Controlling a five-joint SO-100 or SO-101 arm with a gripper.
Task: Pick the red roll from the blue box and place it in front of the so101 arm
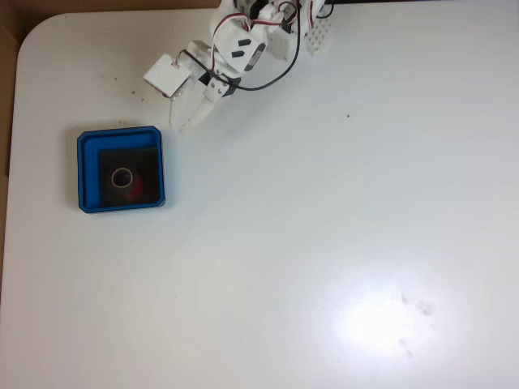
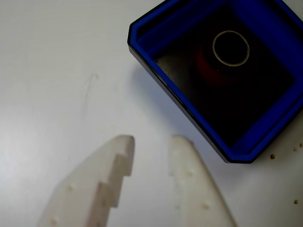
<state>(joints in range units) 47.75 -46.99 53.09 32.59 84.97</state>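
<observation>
The blue box sits at the left of the white table in the fixed view, and the red roll lies on its black floor with its pale core up. The white so101 arm reaches in from the top edge. Its gripper hangs open above the bare table, just up and right of the box's corner. In the wrist view the two white fingers point toward the blue box, with the gripper open and nothing between them. The red roll shows dimly inside the dark tray.
The white table spreads wide to the right and below the box. Its left edge and rounded top-left corner meet a brown floor. Small crumbs lie on the table by the box.
</observation>
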